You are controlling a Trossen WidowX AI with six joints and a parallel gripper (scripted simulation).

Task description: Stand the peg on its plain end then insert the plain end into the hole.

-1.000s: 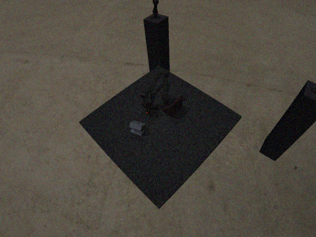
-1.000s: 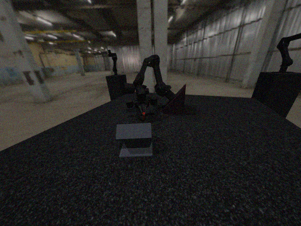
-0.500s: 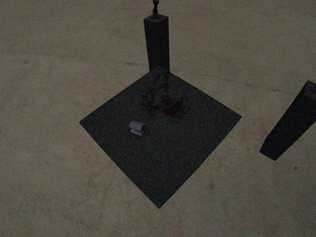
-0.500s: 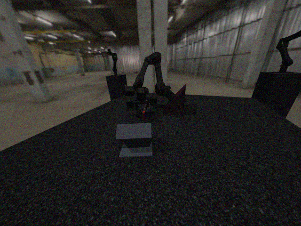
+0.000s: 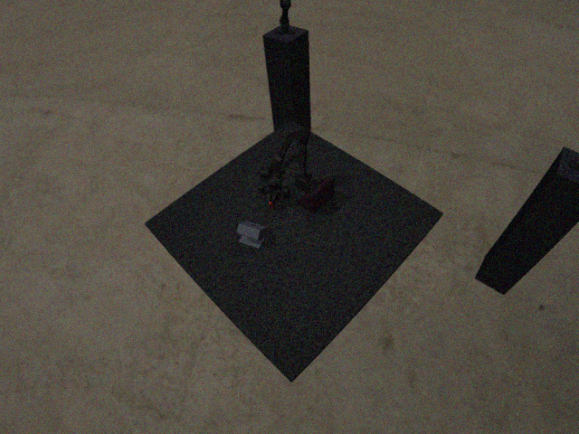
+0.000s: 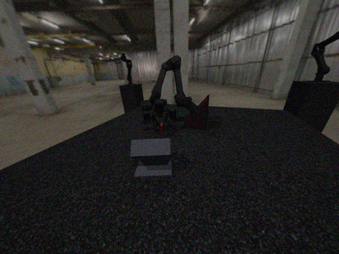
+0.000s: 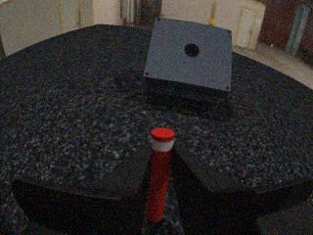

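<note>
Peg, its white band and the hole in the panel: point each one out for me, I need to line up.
Peg (image 6: 161,128) (image 7: 158,178): exterior, wrist; its red shaft.
White band (image 7: 162,145): wrist; the band's front.
Hole (image 7: 192,50): wrist; its dark opening.

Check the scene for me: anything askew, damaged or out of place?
Nothing stands out. The white-banded red peg is gripped between the fingers, banded end up, and the sloped panel looks intact, its hole unfilled.
</note>
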